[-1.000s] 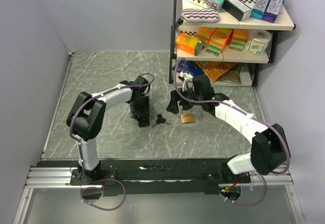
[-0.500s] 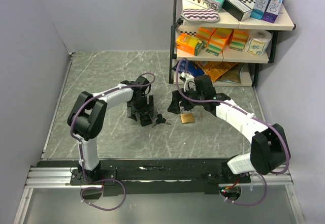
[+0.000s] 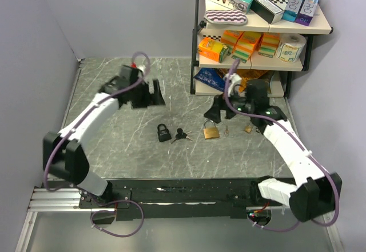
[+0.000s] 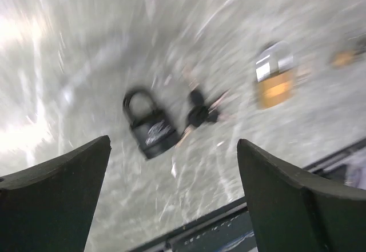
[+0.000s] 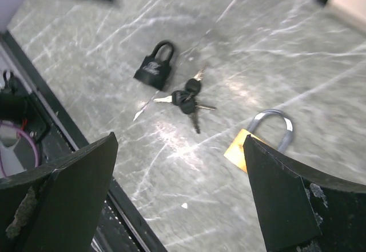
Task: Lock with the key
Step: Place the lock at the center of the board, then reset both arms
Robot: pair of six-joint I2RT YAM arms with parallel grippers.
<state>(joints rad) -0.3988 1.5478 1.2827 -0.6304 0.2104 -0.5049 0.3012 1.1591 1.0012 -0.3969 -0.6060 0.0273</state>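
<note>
Two arms up over the grey table (image 3: 114,149), and both are empty-handed! The left gripper (image 4: 174,206) hangs with its fingers spread wide, and the black padlock (image 4: 150,127) lies on the table just ahead, between them. The right gripper (image 5: 177,200) is spread wide too, clutching nothing. The brass padlock (image 5: 257,138) lies ahead, toward its right finger. The key bunch (image 5: 186,100) sits between the two padlocks, just beside the black one.

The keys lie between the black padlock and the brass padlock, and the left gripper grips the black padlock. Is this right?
No: the left gripper is open and empty; the black padlock lies free, as the left wrist view shows. The keys do lie between it and the brass padlock.
</note>
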